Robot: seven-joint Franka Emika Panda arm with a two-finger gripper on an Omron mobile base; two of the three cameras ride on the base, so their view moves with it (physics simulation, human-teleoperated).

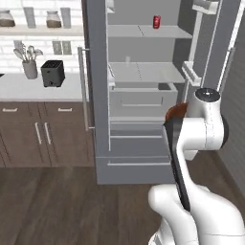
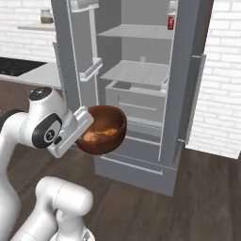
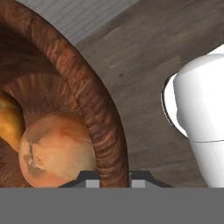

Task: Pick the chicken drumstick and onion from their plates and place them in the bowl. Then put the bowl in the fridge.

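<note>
Bowl (image 2: 104,131) rim seemingly pinched between gripper (image 3: 113,178) tips.

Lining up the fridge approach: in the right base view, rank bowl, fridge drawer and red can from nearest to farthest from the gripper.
1. bowl: held at its rim by the gripper.
2. fridge drawer: ahead, mid-height.
3. red can: top shelf, farthest.

Open fridge (image 2: 141,84), doors swung wide either side. Middle shelf (image 2: 136,73) mostly bare, one small clear glass (image 2: 142,60) near the back. Red can (image 1: 156,21) on the upper shelf. Drawer (image 2: 136,101) below, jutting forward. Bowl (image 2: 104,129) hanging well short of the drawer front.
</note>
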